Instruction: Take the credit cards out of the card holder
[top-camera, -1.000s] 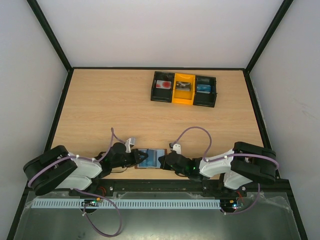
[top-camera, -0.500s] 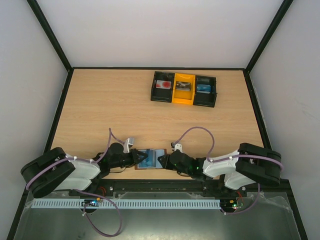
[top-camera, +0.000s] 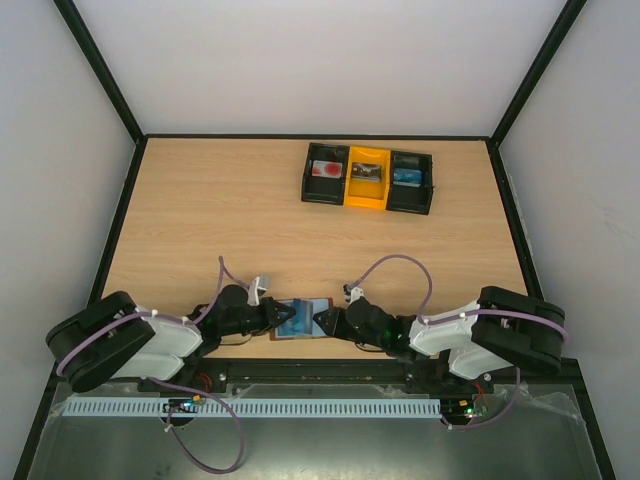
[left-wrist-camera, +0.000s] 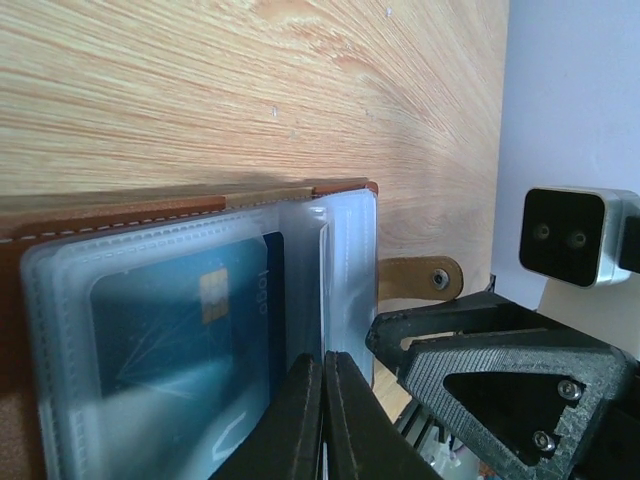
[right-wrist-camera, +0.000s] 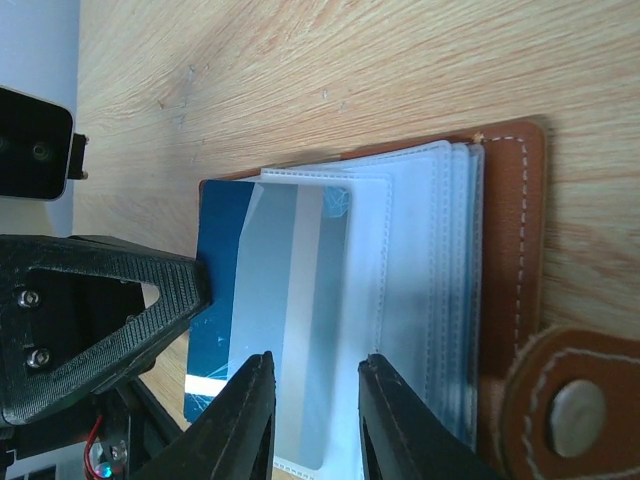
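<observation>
With left jaws shut and right jaws barely parted, the left pinching a clear sleeve, the card holder (right-wrist-camera: 510, 250) could be dragged along with the credit card (right-wrist-camera: 225, 320).

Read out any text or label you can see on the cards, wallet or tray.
"logo": sideways beside the gold chip on the blue plastic card in the clear sleeve of the brown leather card holder; blurred, so probable only.
Printed cards in the black-and-yellow three-compartment tray: too small to read.
Nothing else legible.

Brown leather card holder (right-wrist-camera: 512, 230), glossy plastic sleeves (right-wrist-camera: 420, 270), woodgrain table (right-wrist-camera: 350, 70).
</observation>
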